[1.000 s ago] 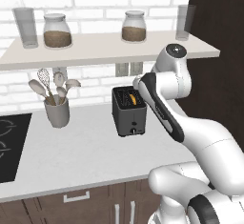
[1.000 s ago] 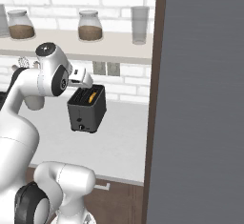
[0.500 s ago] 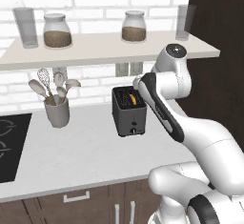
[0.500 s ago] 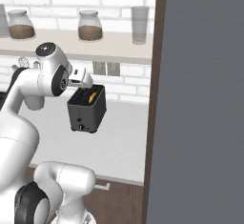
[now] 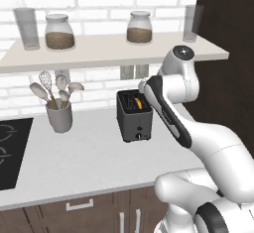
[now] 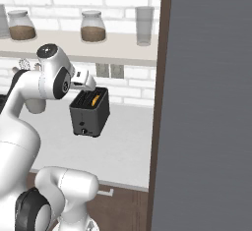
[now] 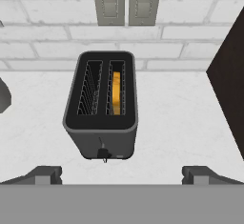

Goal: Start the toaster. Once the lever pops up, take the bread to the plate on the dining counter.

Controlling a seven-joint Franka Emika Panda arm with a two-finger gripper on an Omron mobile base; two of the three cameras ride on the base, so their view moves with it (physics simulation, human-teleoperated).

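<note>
Below the wide-spread hand [image 7: 122, 174], dark grey toaster [image 7: 102, 105], orange-crusted bread [image 7: 116, 92] in its right slot

- I can read no text, label, brand, number or sign anywhere in my views.
- The toaster [image 7: 101, 107] is plain dark grey on its front and top, with no lettering I can make out.
- The two jars [image 5: 59, 31] on the shelf carry no labels.
- The wall plates [image 7: 127, 1] above the bench are blank.
</note>
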